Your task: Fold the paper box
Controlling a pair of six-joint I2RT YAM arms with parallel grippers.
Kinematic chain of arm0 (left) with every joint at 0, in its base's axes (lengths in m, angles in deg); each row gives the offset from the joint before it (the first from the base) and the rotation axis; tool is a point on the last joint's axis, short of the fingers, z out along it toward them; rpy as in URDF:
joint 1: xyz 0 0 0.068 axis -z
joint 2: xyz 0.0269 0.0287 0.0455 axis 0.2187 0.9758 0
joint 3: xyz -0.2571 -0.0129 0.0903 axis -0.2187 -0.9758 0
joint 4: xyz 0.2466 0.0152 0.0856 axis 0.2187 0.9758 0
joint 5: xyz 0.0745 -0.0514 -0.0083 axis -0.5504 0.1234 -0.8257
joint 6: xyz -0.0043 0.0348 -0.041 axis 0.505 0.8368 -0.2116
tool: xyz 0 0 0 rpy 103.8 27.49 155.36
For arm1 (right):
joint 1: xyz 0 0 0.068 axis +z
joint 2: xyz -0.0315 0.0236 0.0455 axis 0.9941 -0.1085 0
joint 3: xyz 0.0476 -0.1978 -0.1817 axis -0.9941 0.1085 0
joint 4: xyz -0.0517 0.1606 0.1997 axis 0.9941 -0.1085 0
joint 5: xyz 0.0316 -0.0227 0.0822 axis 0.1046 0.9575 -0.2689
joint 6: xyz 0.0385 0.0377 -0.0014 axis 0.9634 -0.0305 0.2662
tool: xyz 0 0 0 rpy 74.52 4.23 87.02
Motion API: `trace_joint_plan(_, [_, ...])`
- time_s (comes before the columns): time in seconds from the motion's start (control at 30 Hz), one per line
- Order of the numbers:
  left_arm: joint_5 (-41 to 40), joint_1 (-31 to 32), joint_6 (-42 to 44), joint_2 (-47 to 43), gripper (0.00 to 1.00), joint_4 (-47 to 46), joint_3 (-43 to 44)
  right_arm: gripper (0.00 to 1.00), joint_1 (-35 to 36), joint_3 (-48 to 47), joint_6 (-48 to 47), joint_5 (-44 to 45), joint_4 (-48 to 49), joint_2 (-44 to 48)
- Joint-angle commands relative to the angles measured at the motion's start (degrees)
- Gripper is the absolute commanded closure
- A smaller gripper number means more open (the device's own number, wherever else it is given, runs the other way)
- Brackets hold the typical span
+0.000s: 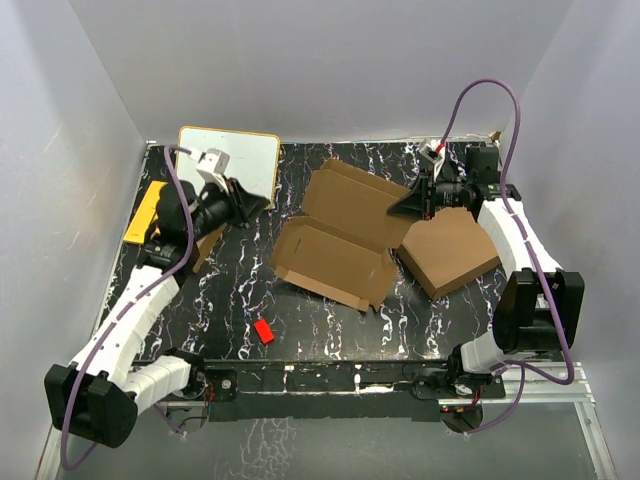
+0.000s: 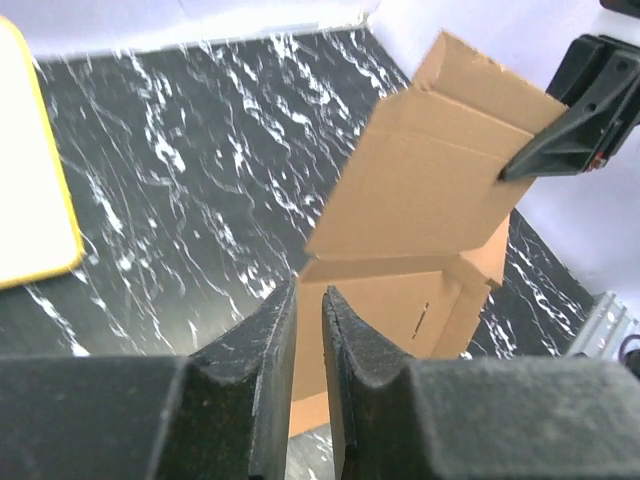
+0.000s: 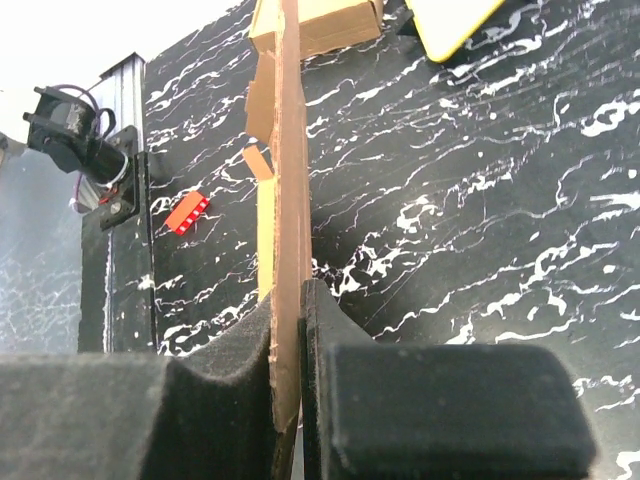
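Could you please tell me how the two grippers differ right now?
The left black gripper is empty, jaws slightly apart; the right black gripper is clamped on a raised panel of the thin brown cardboard paper box. The left stands clear of the box; the right touches it. Both point towards it.

Left jaws slightly apart, right jaws clamped

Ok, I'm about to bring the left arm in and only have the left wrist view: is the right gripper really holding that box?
Observer: Yes, the right wrist view shows the right gripper shut on an edge of the box.
Operator: Anything right of the box?
Observer: A closed brown cardboard box lies there on the table.
Operator: And nearer us?
Observer: A small red block lies by the front edge.
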Motion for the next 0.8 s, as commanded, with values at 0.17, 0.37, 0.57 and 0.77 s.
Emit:
trace_joint_plan(0.17, [20.65,-9.63,11.03,0.46,0.75,0.66,11.48,0.92,1.7,-21.58,-26.7,-4.68,-25.16,0.96])
trace_joint_plan(0.37, [33.13,-12.26,13.68,1.62,0.72,-12.02,8.18,0.92,2.26,-27.99,-34.08,-5.95,-36.12,1.08])
trace_joint_plan(0.57, [43.37,-12.27,20.78,6.13,0.72,-20.32,7.5,0.92,4.37,-28.45,-34.53,-5.73,-36.86,3.56])
trace_joint_plan(0.77, [52.32,-11.56,25.49,10.01,0.7,-24.32,5.88,0.92,5.95,-28.58,-34.24,-6.64,-36.89,5.01])
